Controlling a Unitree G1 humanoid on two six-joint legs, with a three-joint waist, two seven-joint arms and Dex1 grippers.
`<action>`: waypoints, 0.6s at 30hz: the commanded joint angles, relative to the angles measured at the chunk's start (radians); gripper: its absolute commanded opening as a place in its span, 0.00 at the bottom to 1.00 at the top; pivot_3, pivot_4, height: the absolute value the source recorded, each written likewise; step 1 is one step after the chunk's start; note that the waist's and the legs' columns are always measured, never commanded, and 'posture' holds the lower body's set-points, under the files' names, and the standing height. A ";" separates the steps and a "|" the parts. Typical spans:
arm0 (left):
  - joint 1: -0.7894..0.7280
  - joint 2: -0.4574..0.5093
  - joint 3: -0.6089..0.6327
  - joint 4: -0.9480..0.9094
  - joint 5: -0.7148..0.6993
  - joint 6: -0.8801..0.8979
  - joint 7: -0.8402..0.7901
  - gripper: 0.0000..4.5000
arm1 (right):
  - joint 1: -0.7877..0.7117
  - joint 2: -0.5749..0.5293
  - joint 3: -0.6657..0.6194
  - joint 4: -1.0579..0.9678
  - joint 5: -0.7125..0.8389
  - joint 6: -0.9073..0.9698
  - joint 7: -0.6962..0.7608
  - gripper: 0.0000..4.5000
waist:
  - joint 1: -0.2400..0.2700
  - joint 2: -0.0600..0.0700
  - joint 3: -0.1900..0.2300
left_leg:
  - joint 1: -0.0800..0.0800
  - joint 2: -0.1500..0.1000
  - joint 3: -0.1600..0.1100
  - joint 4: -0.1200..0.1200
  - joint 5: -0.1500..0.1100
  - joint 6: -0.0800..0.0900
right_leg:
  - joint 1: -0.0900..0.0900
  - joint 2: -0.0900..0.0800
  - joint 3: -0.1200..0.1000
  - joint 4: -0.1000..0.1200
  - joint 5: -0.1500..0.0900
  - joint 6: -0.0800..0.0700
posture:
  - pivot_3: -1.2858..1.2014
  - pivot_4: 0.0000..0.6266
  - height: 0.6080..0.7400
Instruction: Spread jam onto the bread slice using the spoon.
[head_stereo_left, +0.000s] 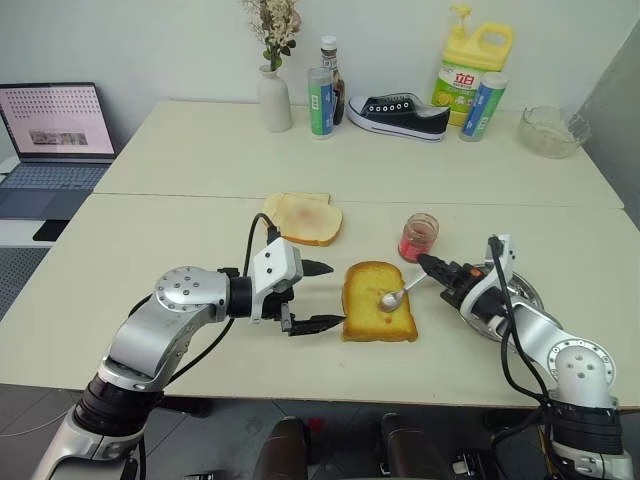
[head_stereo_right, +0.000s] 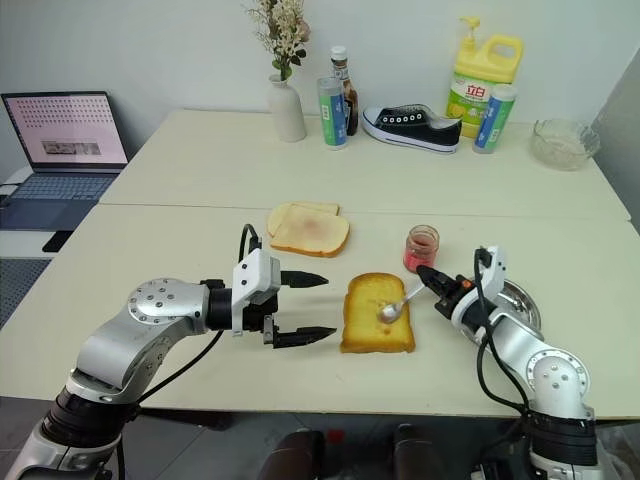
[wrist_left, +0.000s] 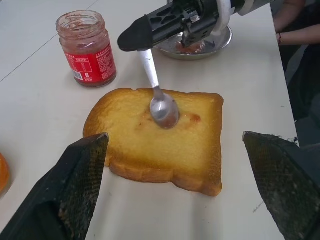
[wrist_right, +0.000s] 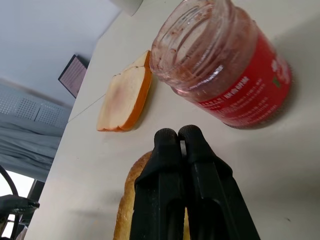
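Observation:
The golden bread slice (head_stereo_left: 379, 301) lies flat on the table between my two arms. My right gripper (head_stereo_left: 426, 263) is shut on the thin handle of the spoon (head_stereo_left: 396, 295), whose bowl rests on the middle of the slice (wrist_left: 155, 135). A faint red smear shows beside the spoon bowl (wrist_left: 164, 111). The jam jar (head_stereo_left: 419, 237) stands open just beyond the slice, with red paste inside (wrist_right: 225, 60). My left gripper (head_stereo_left: 318, 296) is open, its fingers (wrist_left: 80, 185) spread wide just left of the slice, touching nothing.
A second, paler pair of bread slices (head_stereo_left: 303, 217) lies behind the toast. A round steel dish (wrist_left: 200, 46) sits under my right wrist. Bottles, a vase, a shoe and a glass bowl (head_stereo_left: 552, 130) line the far table. A laptop (head_stereo_left: 55, 140) is far left.

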 joint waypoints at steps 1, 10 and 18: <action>-0.015 -0.006 0.004 -0.008 0.002 -0.018 0.004 1.00 | 0.007 -0.030 -0.039 -0.018 0.009 0.014 0.000 0.01 | 0.000 0.000 0.000 | 0.000 0.000 0.000 0.000 0.000 0.000 | 0.000 0.000 0.000 0.000 0.000 0.000 | 0.52 0.24 1.00; -0.022 -0.013 -0.001 0.005 0.008 -0.028 -0.003 1.00 | -0.113 0.010 -0.053 -0.012 0.071 -0.005 -0.070 0.01 | -0.001 0.000 0.000 | 0.000 0.000 0.000 0.000 0.000 0.000 | 0.000 0.000 0.000 0.000 0.000 0.000 | 0.52 0.24 1.00; -0.025 -0.020 -0.006 0.004 0.010 -0.033 0.000 1.00 | -0.178 0.096 0.012 0.048 -0.022 -0.019 -0.048 0.01 | -0.001 0.000 0.000 | 0.000 0.000 0.000 0.000 0.000 0.000 | 0.000 0.001 0.000 0.000 0.001 -0.001 | 0.52 0.24 1.00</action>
